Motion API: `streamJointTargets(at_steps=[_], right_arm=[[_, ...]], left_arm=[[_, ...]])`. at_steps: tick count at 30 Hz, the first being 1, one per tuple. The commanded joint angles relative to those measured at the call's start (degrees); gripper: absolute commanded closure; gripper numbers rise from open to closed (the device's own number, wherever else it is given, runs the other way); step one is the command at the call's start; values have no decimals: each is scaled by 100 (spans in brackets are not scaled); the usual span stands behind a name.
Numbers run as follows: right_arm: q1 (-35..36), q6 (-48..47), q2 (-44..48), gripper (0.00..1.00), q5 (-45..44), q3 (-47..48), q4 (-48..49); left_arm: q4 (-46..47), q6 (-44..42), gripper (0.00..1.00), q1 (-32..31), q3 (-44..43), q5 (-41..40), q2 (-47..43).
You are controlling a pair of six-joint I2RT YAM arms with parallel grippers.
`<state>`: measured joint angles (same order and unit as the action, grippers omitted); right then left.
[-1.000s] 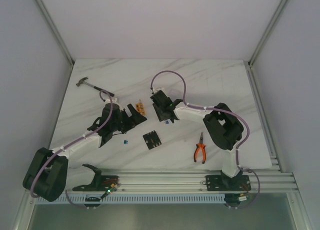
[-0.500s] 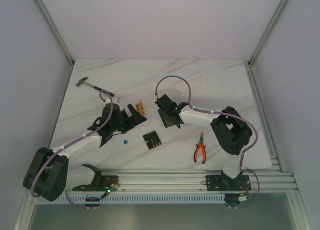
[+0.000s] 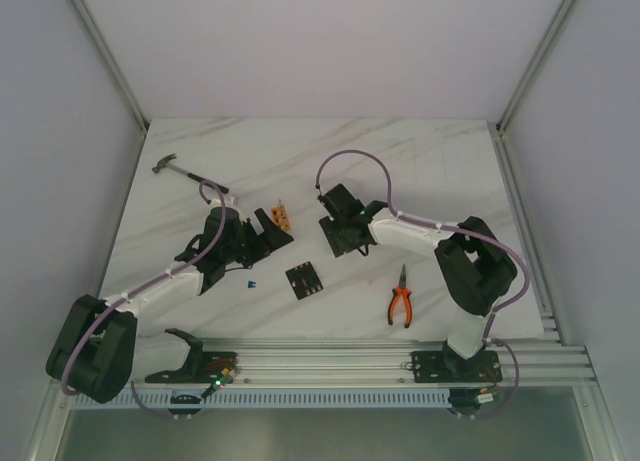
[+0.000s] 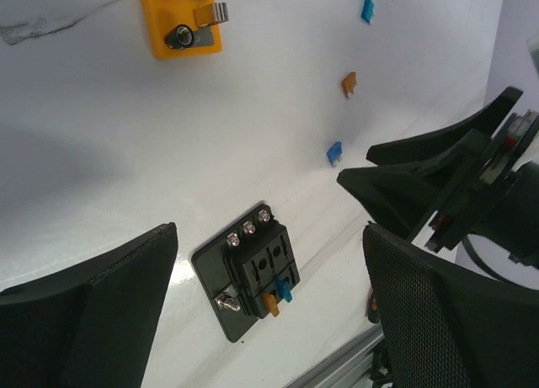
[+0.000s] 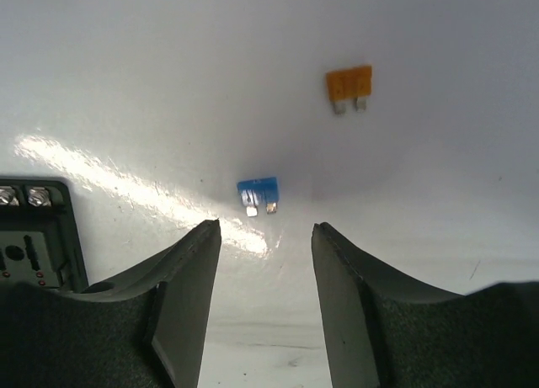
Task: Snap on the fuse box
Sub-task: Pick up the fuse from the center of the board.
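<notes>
The fuse box [image 3: 303, 279] is a small black square box lying flat between the two arms. In the left wrist view the fuse box [image 4: 253, 270] holds one orange and one blue fuse, and its cover is not in view. My left gripper [image 3: 272, 229] is open and empty, up and left of the box; in its own view the left gripper [image 4: 271, 241] frames the box from above. My right gripper [image 3: 338, 243] is open and empty just up and right of the box. In its own view the right gripper [image 5: 265, 236] is just short of a loose blue fuse [image 5: 258, 192], and the box's corner [image 5: 34, 236] shows at the left.
An orange block [image 3: 282, 218] with terminals lies by my left gripper. Orange-handled pliers [image 3: 401, 303] lie at the front right and a hammer [image 3: 175, 167] at the far left. A loose orange fuse [image 5: 349, 85] and a blue fuse [image 3: 250, 282] lie on the table.
My right arm has shifted right and toward the front, its gripper coming down closer to the table by the fuse box. The left arm has not moved.
</notes>
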<state>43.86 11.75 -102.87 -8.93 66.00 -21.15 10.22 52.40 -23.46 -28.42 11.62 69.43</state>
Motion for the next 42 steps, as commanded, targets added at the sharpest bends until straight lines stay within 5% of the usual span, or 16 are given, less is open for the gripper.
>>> streamJointTargets(at_steps=[1,35,42], right_arm=[[-216,-363,-191,46,507,446,-51],[-264,-431,-1080,66,686,1098,-916],[-228,-387,-1124,76,599,1179,-915]], left_arm=[[-79,-22,0,44,18,74,-90],[-55,15,0,45,26,135,-131],[61,-18,0,0,37,218,-169]])
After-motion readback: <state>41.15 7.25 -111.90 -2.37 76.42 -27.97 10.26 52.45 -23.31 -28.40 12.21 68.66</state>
